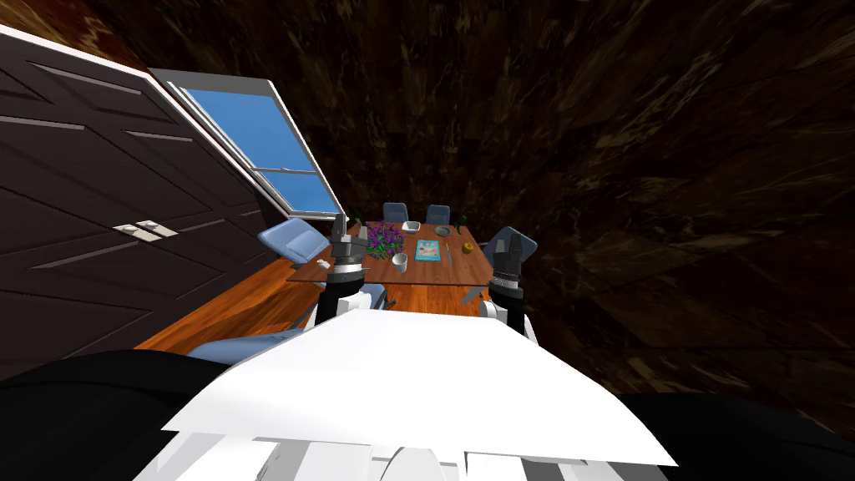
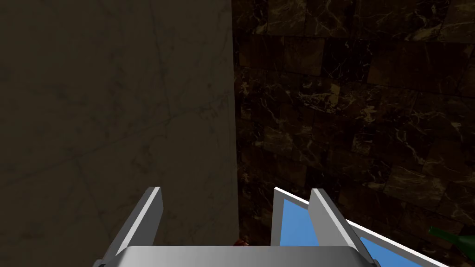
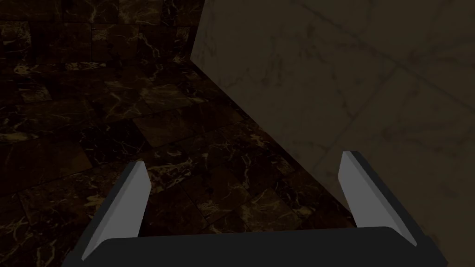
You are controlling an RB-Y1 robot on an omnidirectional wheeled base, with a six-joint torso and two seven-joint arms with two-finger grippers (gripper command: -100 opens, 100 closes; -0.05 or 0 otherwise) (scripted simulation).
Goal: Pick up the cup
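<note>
While both arms are raised in front of me, the left gripper (image 1: 340, 224) has its fingers (image 2: 150, 211) released, standing apart with nothing between them. The right gripper (image 1: 510, 245) is the same, its fingers (image 3: 132, 199) spread and empty.

The cup (image 1: 400, 261) is white and stands upright on the wooden counter (image 1: 434, 274), close to the counter's near edge. In the head view it sits between the two grippers, nearer the left one, and neither gripper touches it.

Just beyond the cup and a little to its right lies a blue book (image 1: 427, 250), flat on the counter. Beyond the cup to its left stands a bunch of purple flowers (image 1: 385, 240), near it but apart. Right of the cup, past the book, lies a thin grey utensil (image 1: 447, 254), and further right of the cup a small yellow fruit (image 1: 468, 247).

Further beyond the cup, toward the far edge, are a white bowl (image 1: 411, 226) and a grey dish (image 1: 442, 231). A dark green bottle (image 1: 458, 224) stands at the far corner, to the cup's right.

Blue chairs ring the counter: one left of the cup (image 1: 292, 240), two on the far side (image 1: 395, 211) (image 1: 437, 213). Well to the cup's left are a window (image 1: 263, 146) and a dark panelled door (image 1: 92, 217).
</note>
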